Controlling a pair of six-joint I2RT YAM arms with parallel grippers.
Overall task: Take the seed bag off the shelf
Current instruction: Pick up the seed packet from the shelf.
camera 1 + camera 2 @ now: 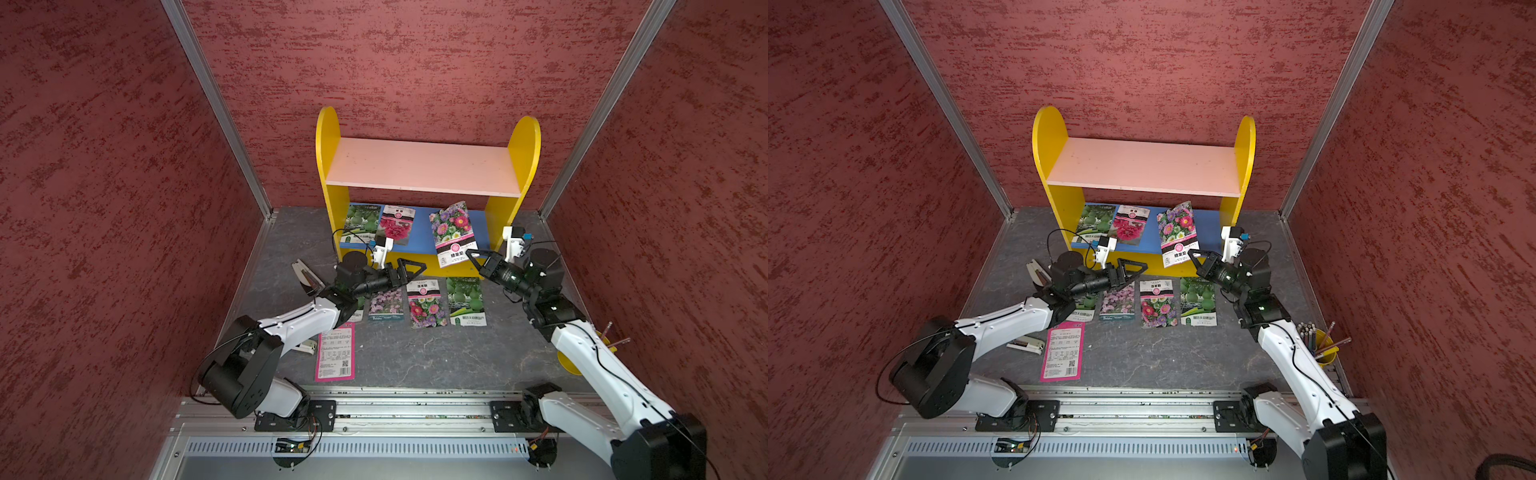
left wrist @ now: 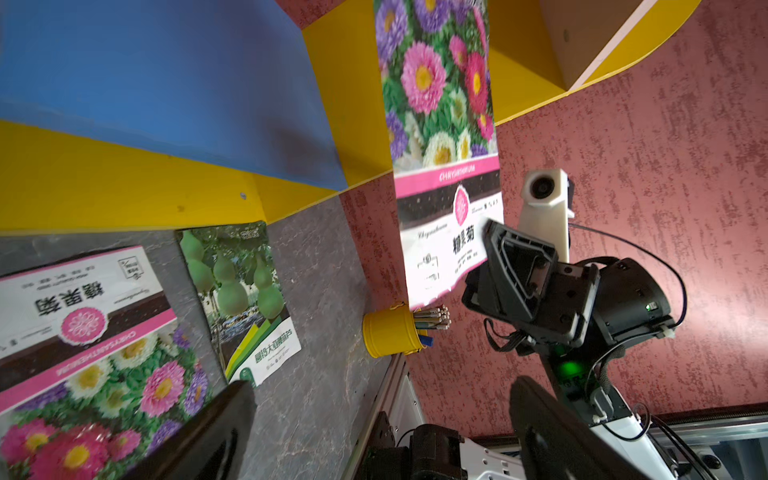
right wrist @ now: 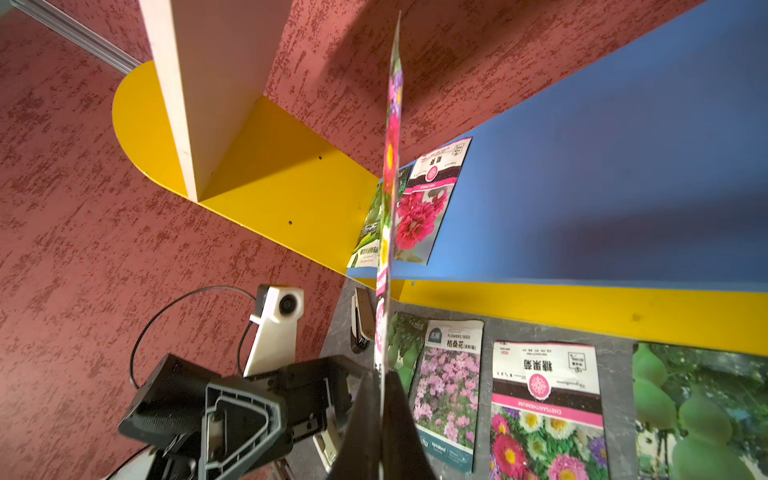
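At the 12 o'clock end of the tabletop, seen in both top views, the shelf (image 1: 424, 166) stands against the back wall, its pale pink upper board bare. The right gripper (image 1: 470, 254) reaches in from 4 o'clock and is clenched on the lower corner of the seed bag (image 1: 451, 232), a chrysanthemum packet. The bag is tilted up over the right half of the blue lower board, its bottom edge hanging past the yellow front rail. Seen from the right wrist, the bag (image 3: 390, 166) shows edge-on, pinched between the closed jaws, and whether its far end touches the board I cannot tell. The left gripper (image 1: 417, 272) hovers at about 6 o'clock from the shelf, just in front of the rail, jaws released wide and holding nothing. A gourd packet (image 1: 360, 222) and a red-flower packet (image 1: 397, 224) lie flat on the board's left half. On the table in front of the shelf lies a row of packets (image 1: 426, 303). A pink packet (image 1: 336, 353) lies toward 7 o'clock, and a yellow pencil cup (image 1: 1323, 345) stands at 4 o'clock.
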